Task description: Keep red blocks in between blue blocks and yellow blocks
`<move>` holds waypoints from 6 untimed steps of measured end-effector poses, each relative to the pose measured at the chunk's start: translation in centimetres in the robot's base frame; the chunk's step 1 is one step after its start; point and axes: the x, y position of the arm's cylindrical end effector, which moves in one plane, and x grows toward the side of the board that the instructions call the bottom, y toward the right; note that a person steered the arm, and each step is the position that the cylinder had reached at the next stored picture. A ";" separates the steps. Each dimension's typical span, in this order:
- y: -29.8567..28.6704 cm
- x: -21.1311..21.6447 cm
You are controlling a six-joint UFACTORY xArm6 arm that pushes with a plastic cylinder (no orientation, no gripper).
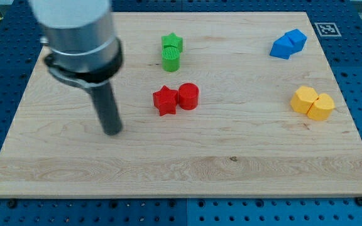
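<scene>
A red star block (pixel 164 100) and a red cylinder (pixel 188 96) sit touching near the board's middle. Two blue blocks (pixel 288 44) lie together at the top right. Two yellow blocks (pixel 313 103) lie together at the right edge. My tip (pixel 112 132) rests on the board to the left of the red star and a little lower, well apart from it.
A green star (pixel 172 43) and a green cylinder (pixel 171 59) sit touching above the red pair. The wooden board (pixel 55 169) lies on a blue perforated table. A small marker tag (pixel 326 28) sits at the top right corner.
</scene>
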 end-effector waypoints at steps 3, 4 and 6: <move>10.1 -7.2; 6.3 -7.2; 6.3 -1.3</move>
